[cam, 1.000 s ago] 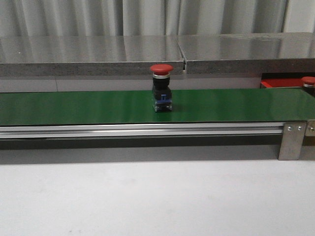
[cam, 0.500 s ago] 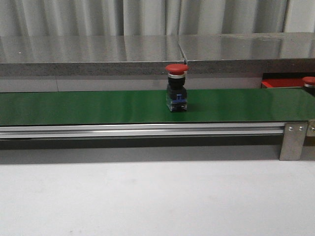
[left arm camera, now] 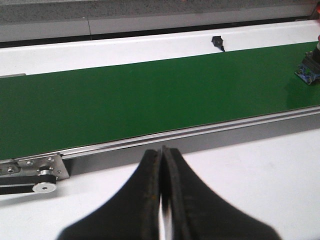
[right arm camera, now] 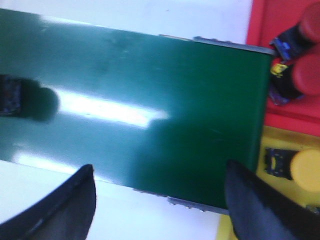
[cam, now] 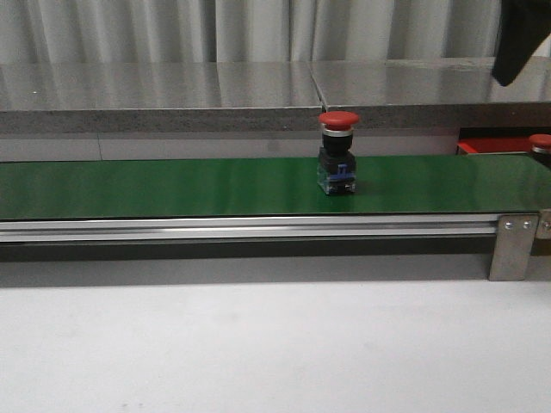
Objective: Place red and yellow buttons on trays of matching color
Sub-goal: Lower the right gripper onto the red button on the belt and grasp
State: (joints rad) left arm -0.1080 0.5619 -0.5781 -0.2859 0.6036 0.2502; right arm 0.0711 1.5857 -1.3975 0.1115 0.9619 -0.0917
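- Front view: 1 red button [cam: 338, 153] stands upright on the green belt [cam: 172, 185].
- My right wrist view alone shows 2 red buttons [right arm camera: 305, 65] on the red tray [right arm camera: 280, 15], 1 yellow button [right arm camera: 300, 167] on the yellow tray [right arm camera: 272, 137].
- My right hand [right arm camera: 160, 200] is spread wide; my left hand [left arm camera: 162, 200] is pressed together, over the desk [left arm camera: 260, 185].

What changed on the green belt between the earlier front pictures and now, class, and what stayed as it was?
The red button rode the green belt to the right, staying upright. A dark part of the right arm entered at the top right. Nothing was grasped or released. The red tray at the far right stayed put.
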